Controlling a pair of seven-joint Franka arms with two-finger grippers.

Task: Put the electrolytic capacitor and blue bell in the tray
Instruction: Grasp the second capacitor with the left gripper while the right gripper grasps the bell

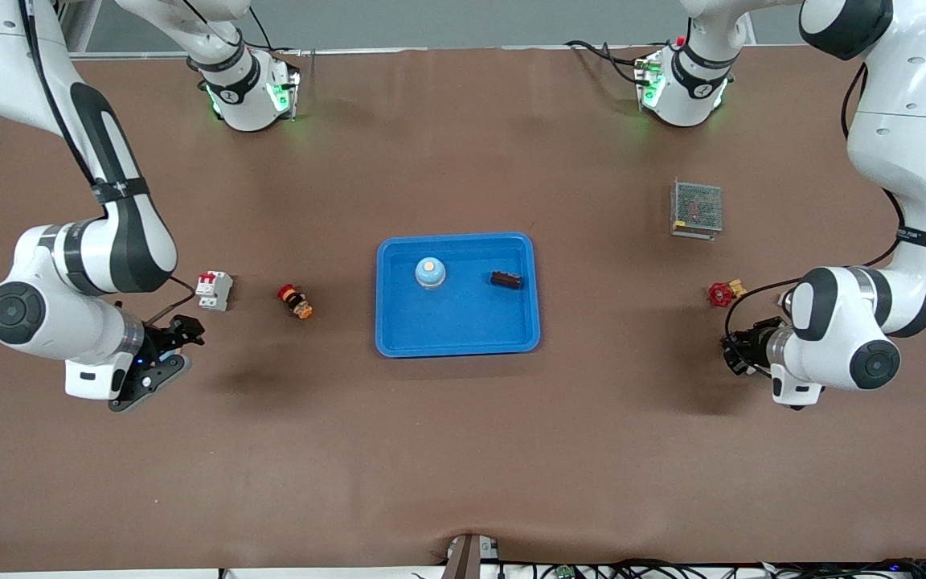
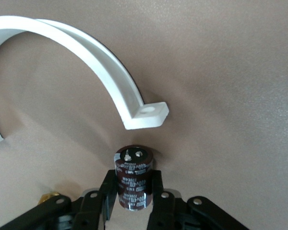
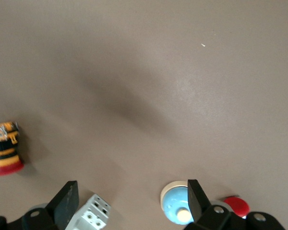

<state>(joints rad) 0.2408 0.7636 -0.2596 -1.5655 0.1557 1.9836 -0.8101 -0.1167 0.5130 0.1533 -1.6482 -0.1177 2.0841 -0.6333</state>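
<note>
1. Dark-brown electrolytic capacitor [image 2: 133, 177]: in the left wrist view it lies on its side on the worktop [image 2: 221, 72], terminals facing away from the gripper and long axis level, just beside a white curved clamp [image 2: 145, 114].
2. Left gripper [image 2: 133, 188]: closed on the capacitor's sides. Lift straight up, keeping it level and clear of the clamp.
3. Right gripper [image 3: 132, 187]: open, moving.
4. Front view disagrees: a dark cylinder [image 1: 506, 279] lies in the tray [image 1: 383, 297] beside the blue bell [image 1: 429, 272].

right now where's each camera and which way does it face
front: high across the table, facing both arms' bases, looking down on the tray; both arms show
left wrist: on that wrist, looking down past the left gripper, shut on the electrolytic capacitor
right wrist: on that wrist, looking down past the open right gripper
shared: front and right wrist both show the blue bell
</note>
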